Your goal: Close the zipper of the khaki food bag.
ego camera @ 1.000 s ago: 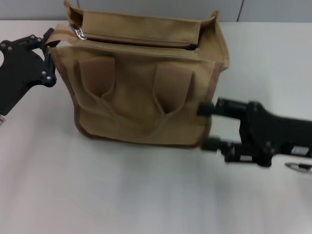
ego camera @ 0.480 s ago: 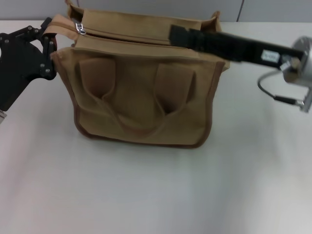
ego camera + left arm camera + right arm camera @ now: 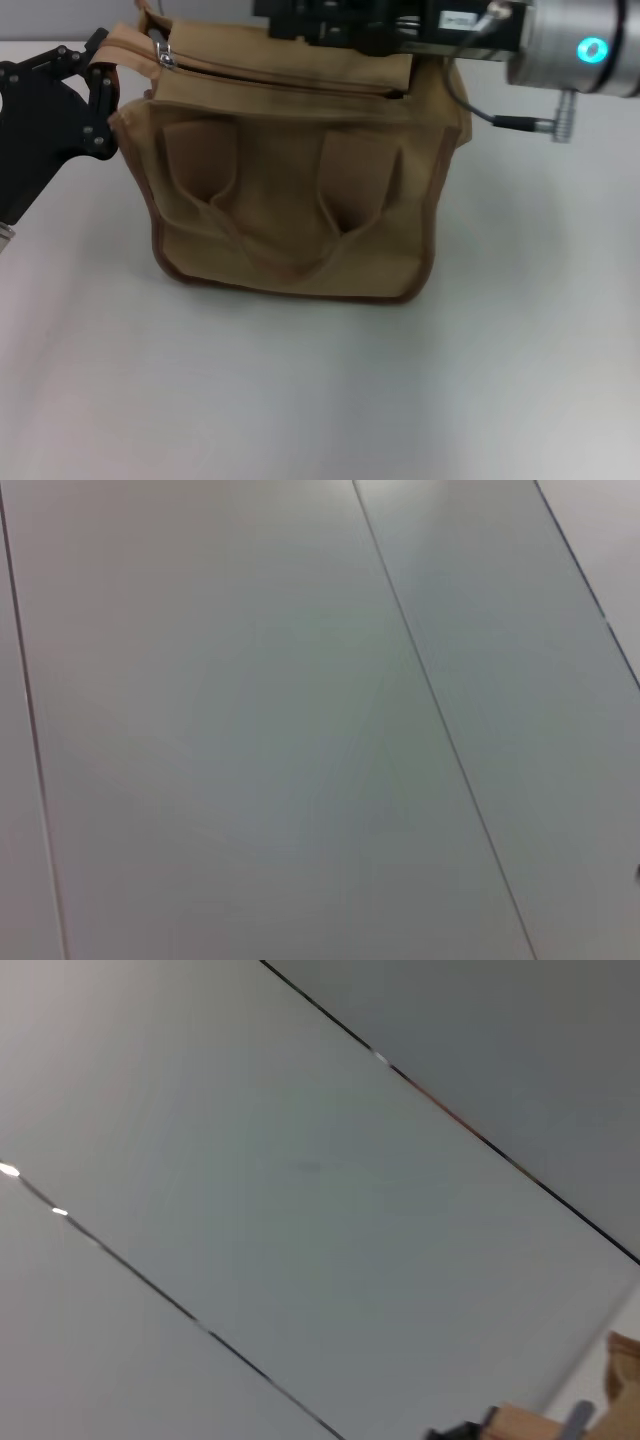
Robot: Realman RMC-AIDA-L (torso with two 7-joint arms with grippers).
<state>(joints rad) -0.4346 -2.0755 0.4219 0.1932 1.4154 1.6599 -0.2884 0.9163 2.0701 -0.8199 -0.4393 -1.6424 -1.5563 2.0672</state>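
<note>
Two hands flank the khaki food bag (image 3: 290,180), which stands upright on the white table (image 3: 320,390), front pocket and looped handles facing us. We have our left hand (image 3: 95,95) at the bag's left top corner, its dark fingers (image 3: 98,75) closed around the brown trim there, gripping the bag. We see the zipper (image 3: 280,75) running along the top seam with its silver pull tab (image 3: 165,58) sitting at the left end, just beside that hand. Our right hand (image 3: 300,15) reaches across above the bag's top rear edge; we cannot tell whether it is spread or clenched. Both wrist views show us grey wall panels, the right one also a corner of the bag.
</note>
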